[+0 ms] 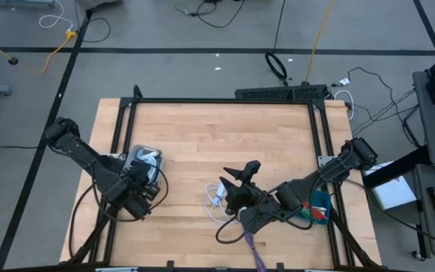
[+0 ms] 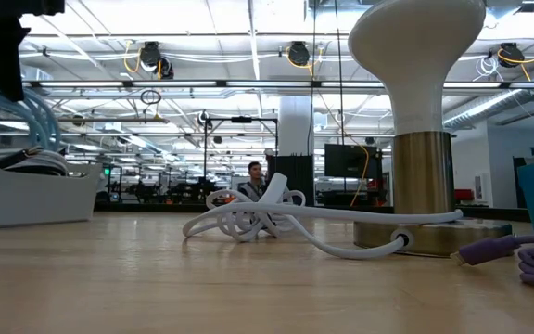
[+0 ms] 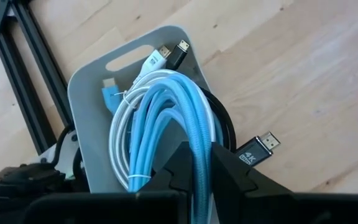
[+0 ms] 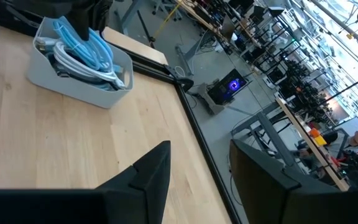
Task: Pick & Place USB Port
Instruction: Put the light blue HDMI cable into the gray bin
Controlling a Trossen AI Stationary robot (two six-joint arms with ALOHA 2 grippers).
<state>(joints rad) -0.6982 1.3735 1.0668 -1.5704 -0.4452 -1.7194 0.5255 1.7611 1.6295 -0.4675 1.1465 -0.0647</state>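
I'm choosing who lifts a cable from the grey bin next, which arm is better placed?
Left. The left gripper is closed on the light blue braided cable in the grey plastic bin; the right gripper hangs open away from it.

You're looking at one readable mark: "4K" is showing on the black HDMI plug (image 3: 255, 151). It's sitting beside the grey bin (image 3: 82, 102). Nothing else is reading clearly.

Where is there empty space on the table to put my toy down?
The far half of the wooden table, behind the gray bin and white cable, is bare. So is the strip between them. It is crowded near the front right, by the purple cable and right end effector.
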